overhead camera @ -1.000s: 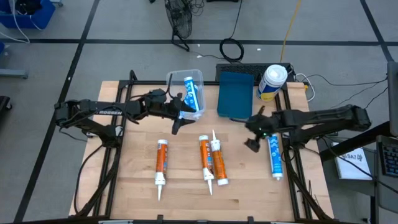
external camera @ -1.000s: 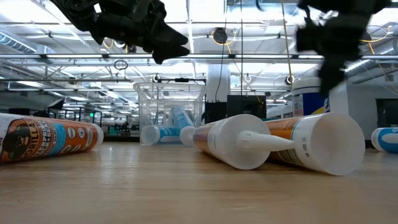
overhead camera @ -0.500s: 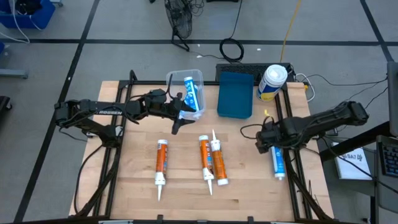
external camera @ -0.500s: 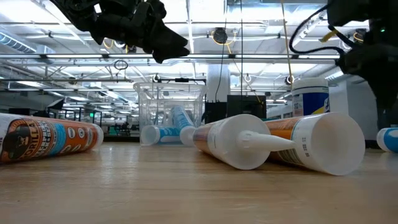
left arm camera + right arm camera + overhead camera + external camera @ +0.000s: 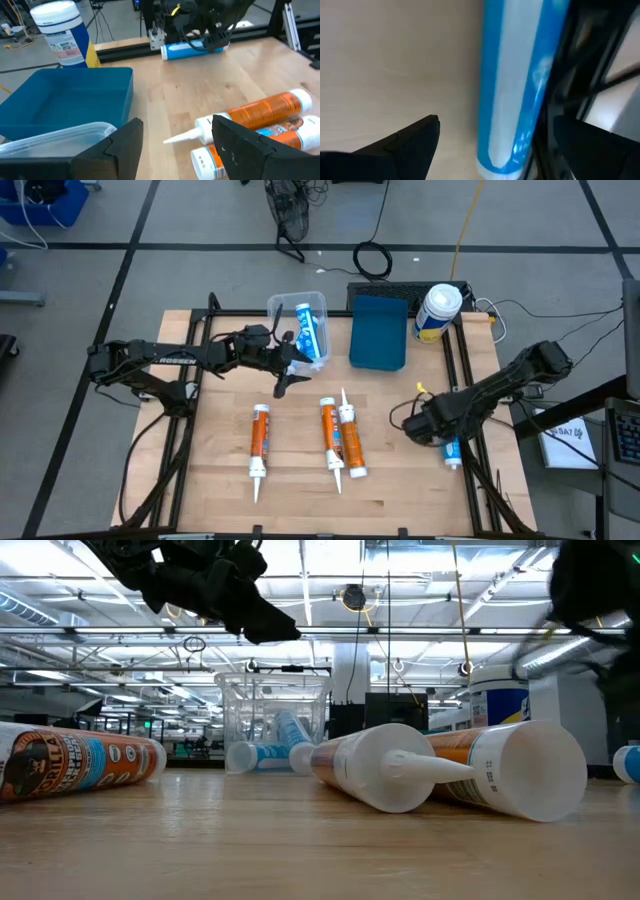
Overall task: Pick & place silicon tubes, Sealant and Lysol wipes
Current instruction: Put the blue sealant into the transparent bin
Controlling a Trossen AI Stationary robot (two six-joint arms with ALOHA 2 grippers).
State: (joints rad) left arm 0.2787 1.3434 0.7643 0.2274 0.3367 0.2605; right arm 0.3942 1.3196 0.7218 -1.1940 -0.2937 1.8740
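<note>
Lysol wipes (image 5: 438, 311) stand upright at the table's far right corner, just beside the blue tray (image 5: 379, 332).

From above, the left gripper (image 5: 287, 376) hovers near the clear bin (image 5: 284, 307), which holds a blue tube (image 5: 307, 333); the right gripper (image 5: 428, 427) sits low over another blue tube (image 5: 449, 449) at the right edge. Three orange tubes (image 5: 259, 440) lie mid-table. At table height, the orange tubes (image 5: 470, 765) fill the foreground. The left wrist shows spread fingers (image 5: 125, 145). The right wrist shows fingers (image 5: 415, 137) spread either side of the blue tube (image 5: 517, 85).
</note>
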